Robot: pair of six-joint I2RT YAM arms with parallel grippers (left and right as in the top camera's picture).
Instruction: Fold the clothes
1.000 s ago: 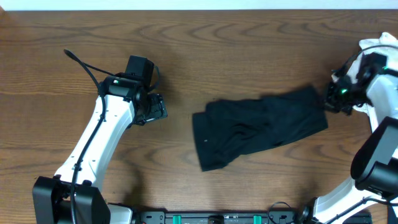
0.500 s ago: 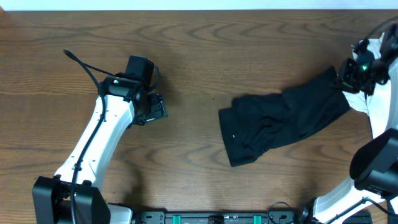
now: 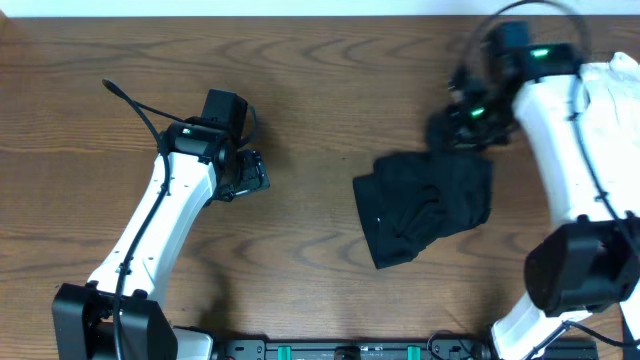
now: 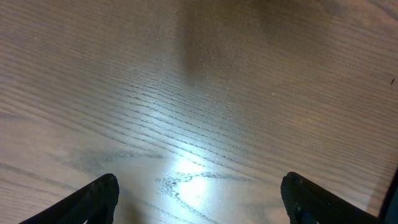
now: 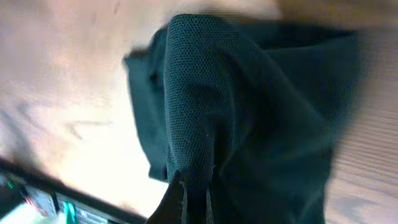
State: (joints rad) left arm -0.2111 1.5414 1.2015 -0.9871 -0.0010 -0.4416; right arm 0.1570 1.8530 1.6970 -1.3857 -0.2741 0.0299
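Fold pass under way, by the look of it: right gripper [image 5: 194, 183] pinched fully shut on a ridge of shirt [image 3: 425, 205], with that end lifted off the table [image 3: 320, 60] and the rest lying bunched below. Shirt sits right of centre, about midway between far and near edges, well apart from the left arm. Long axis diagonal, running from a blunt doubled end toward the near-left up to the held end toward the far-right. Wrist view shows cloth draping down from the pinch, creased rather than flat. No collar or sleeve told apart in the bundle, so can't tell which end is the hem. Left gripper [image 4: 199, 183] wide open with nothing in it, over bare wood toward the left edge. White garment [image 3: 615, 85] at the right edge, not part of the job. Next move likely calls for carrying the held end across the lying part, lowering it so the edges line up, then letting go. Risk of the lower layer dragging along, since nothing pins it. Smoothing probably needed afterwards, given the wrinkles.
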